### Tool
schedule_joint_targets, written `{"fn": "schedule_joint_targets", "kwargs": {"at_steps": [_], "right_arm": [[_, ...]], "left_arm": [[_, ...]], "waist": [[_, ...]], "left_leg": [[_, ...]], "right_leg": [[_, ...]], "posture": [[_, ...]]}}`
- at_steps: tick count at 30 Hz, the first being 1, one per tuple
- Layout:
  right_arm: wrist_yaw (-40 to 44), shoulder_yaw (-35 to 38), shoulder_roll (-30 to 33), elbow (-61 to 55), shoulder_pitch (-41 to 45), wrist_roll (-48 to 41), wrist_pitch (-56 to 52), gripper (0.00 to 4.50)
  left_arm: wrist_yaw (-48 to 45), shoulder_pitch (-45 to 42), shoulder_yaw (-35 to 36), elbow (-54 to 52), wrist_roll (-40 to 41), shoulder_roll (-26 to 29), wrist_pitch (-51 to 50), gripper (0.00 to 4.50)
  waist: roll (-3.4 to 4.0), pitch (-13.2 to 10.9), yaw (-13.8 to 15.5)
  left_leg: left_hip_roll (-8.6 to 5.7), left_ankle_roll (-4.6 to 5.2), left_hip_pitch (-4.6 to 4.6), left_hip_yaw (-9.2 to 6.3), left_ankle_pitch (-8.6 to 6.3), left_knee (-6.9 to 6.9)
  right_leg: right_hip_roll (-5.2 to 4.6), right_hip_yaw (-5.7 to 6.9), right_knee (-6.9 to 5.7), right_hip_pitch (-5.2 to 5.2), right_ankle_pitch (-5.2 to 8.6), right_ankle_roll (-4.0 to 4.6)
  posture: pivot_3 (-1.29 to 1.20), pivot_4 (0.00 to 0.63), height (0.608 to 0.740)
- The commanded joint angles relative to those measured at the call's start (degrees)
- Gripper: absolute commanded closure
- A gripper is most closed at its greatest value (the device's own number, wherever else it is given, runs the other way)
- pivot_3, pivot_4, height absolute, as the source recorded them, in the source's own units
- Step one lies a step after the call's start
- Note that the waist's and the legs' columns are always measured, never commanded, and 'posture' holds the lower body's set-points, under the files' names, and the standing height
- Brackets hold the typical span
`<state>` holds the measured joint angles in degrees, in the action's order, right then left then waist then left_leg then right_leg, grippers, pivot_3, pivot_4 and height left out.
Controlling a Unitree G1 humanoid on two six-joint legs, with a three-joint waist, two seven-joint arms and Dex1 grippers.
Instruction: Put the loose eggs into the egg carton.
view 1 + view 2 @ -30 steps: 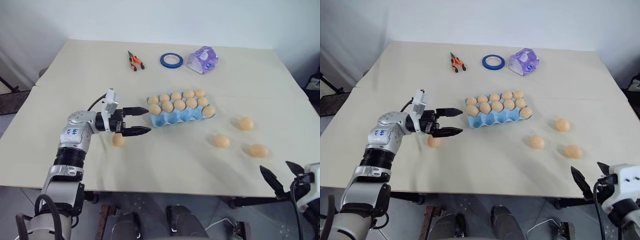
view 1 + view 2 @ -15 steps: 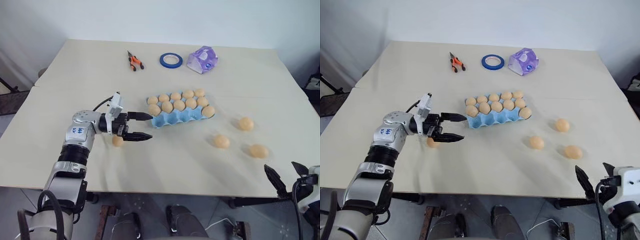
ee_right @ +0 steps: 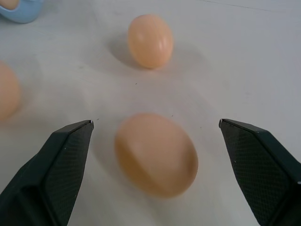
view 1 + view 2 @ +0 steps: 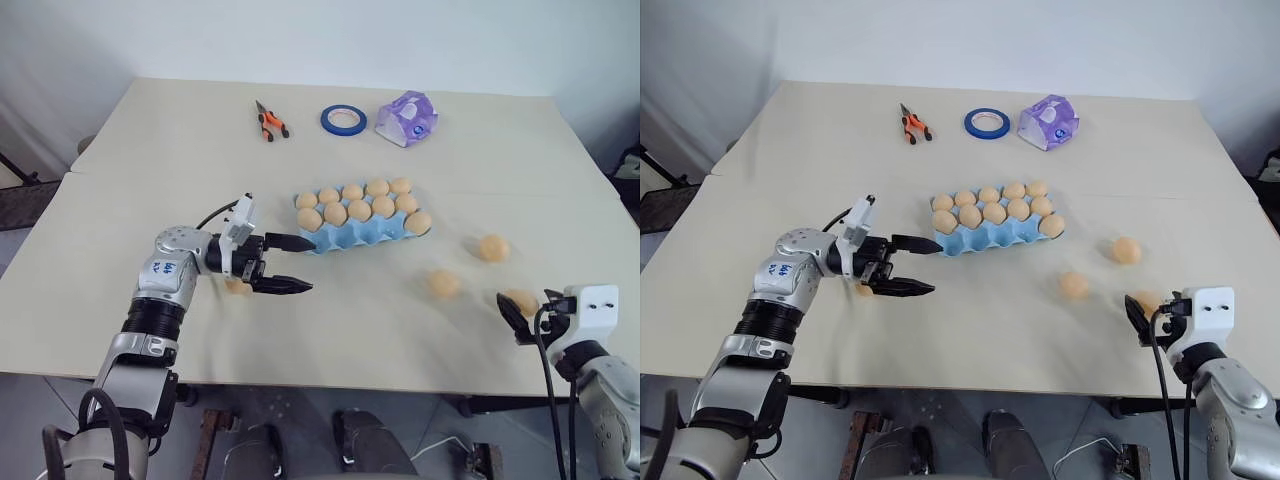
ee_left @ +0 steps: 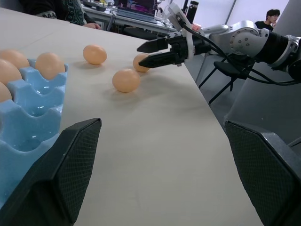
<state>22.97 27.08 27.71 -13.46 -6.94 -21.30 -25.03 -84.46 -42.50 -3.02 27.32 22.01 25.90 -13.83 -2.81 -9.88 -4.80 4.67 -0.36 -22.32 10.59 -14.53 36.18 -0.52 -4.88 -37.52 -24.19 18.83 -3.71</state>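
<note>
One beige table (image 4: 130,180) carries all items. Left arm (image 4: 165,290) reaches in from 8 o'clock and lies level, pointing toward the carton; right arm (image 4: 600,380) enters at 4 o'clock.

Egg carton (image 4: 362,235), light blue, sits at table centre. Its far two rows hold ten eggs; the near row of cups reads bare except for one egg at its right end.

Purple tissue pack (image 4: 406,119) lies at 1 o'clock of the carton, near the far edge. Blue tape roll (image 4: 343,121) lies just beside it at 12 o'clock; orange-handled pliers (image 4: 268,121) lie at 11 o'clock.

Left end effector (image 4: 290,264): fingers spread wide, nothing between them, upper fingertip close to the carton's left corner; contact cannot be confirmed.

Right end effector (image 3: 155,129): fingers spread wide, holding nothing, flanking one egg without touching it.

Four loose eggs on the table. One (image 4: 864,290) lies at 8 o'clock of the carton, partly hidden behind the left end effector. Three lie at 4 o'clock of the carton: one nearest the carton (image 4: 443,283), one farther right (image 4: 492,247), and one (image 3: 156,154) between the right fingers.
</note>
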Motion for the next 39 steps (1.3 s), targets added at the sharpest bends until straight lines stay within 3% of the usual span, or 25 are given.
{"fn": "schedule_joint_targets", "kwargs": {"at_steps": [1,27,33,39], "right_arm": [[0.0,-0.4,1.2,-1.1,0.6,0.6,0.5,0.00],[-0.1,-3.9,0.8,-11.0,2.6,-2.1,-4.3,0.00],[-0.6,-9.1,-0.9,-14.9,7.1,-6.1,-9.5,0.00],[-2.0,-13.4,-2.0,-12.2,9.0,-3.7,-10.2,0.00]], "left_arm": [[0.8,0.7,1.3,-2.9,1.2,0.5,-0.5,0.02],[4.2,3.5,2.1,-7.5,2.6,0.9,-2.9,0.02],[5.4,3.7,2.4,-7.8,2.8,0.8,-3.1,0.02],[6.3,4.4,2.6,-8.7,3.0,0.5,-3.2,0.02]], "waist": [[0.00,0.0,0.0],[0.04,0.0,0.1],[0.05,0.0,-0.4],[0.04,0.0,0.0]], "left_leg": [[0.00,-0.01,0.00,0.00,0.00,0.00],[0.00,-0.05,0.01,-0.01,0.04,0.10],[0.01,-0.05,0.03,-0.01,0.05,0.12],[0.01,-0.05,0.02,-0.06,0.06,0.10]], "right_leg": [[0.00,0.00,-0.01,0.00,0.00,0.00],[-0.01,0.01,-0.19,0.00,0.00,-0.01],[0.01,-0.01,-0.22,0.00,0.00,-0.01],[0.01,0.03,-0.21,-0.01,0.01,0.01]], "posture": [[0.00,0.150,0.740],[0.00,0.150,0.740],[0.00,0.150,0.740],[0.00,0.150,0.740]]}}
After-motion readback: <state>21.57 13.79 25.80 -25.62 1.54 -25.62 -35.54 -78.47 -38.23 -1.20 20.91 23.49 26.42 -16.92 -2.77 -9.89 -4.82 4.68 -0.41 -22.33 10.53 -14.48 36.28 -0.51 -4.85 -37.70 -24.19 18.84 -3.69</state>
